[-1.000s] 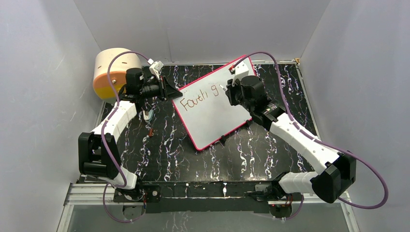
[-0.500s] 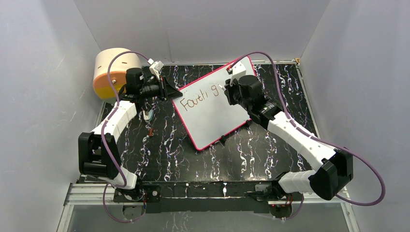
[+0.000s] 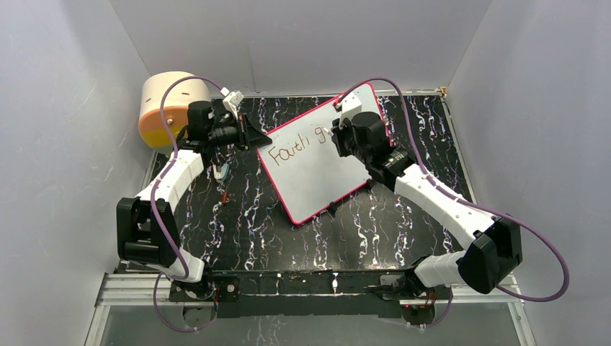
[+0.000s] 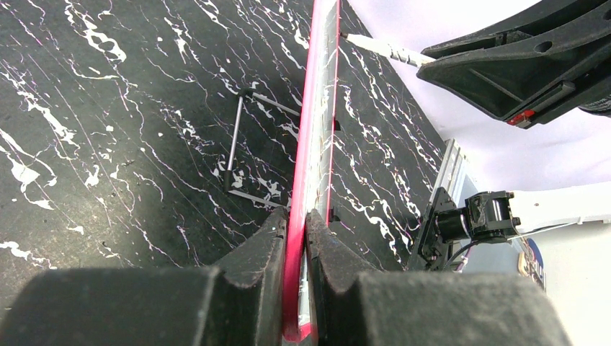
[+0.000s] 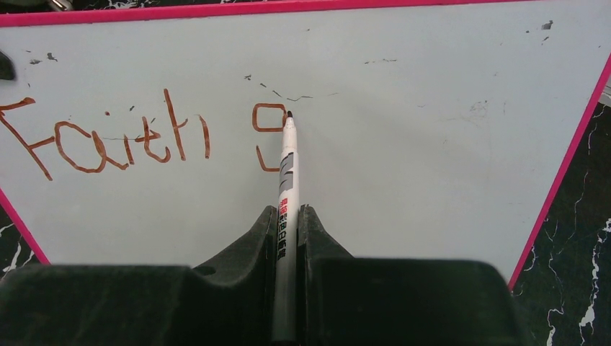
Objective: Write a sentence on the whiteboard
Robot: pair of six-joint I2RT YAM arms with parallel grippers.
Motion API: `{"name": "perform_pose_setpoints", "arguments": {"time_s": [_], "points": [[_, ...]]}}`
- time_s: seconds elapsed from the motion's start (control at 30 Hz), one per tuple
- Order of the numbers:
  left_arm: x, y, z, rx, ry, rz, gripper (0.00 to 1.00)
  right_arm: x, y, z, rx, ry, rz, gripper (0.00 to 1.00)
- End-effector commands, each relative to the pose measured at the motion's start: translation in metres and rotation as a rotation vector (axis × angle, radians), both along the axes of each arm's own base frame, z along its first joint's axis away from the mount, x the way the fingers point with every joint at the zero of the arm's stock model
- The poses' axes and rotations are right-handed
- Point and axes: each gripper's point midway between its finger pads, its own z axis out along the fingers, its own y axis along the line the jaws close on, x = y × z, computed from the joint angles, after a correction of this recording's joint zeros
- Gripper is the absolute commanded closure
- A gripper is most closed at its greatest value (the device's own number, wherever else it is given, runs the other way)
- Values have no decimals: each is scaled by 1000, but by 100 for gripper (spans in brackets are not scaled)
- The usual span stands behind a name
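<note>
- Right gripper (image 5: 288, 214) had crept slightly left and away from the bases since a second before.
- It stayed clamped on marker (image 5: 287, 162), tip touching board (image 5: 418, 144) at the "g" loop's upper right.
- Sentence (image 5: 137, 137) read "Faith g" only.
- Left gripper (image 4: 297, 220) pinched the board's pink edge.
- Board sat skewed on table (image 3: 238, 216), far centre.

The black, white-veined table (image 3: 346, 231) bore the whiteboard (image 3: 317, 180), whose pink edge ran between the fingers of the left gripper (image 4: 296, 223); a wire stand (image 4: 241, 140) rested to the right of those fingers, and a tan-and-orange drum (image 3: 169, 108) stood behind them.
</note>
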Motion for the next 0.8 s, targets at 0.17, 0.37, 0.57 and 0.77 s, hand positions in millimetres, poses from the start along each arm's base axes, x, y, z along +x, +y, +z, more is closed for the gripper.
{"name": "perform_pose_setpoints", "arguments": {"time_s": [0.17,0.37,0.57,0.77], "points": [[-2,0,-35,81,86,29,100,16,4,28,49,-92,-28,100],[-2,0,-34,81,85,28,100,21,4,25,50,-88,-40,100],[-2,0,-35,80,87,26,100,22,5,22,44,-83,-43,100],[-2,0,-35,80,86,27,100,18,4,14,25,-49,-35,100]]}}
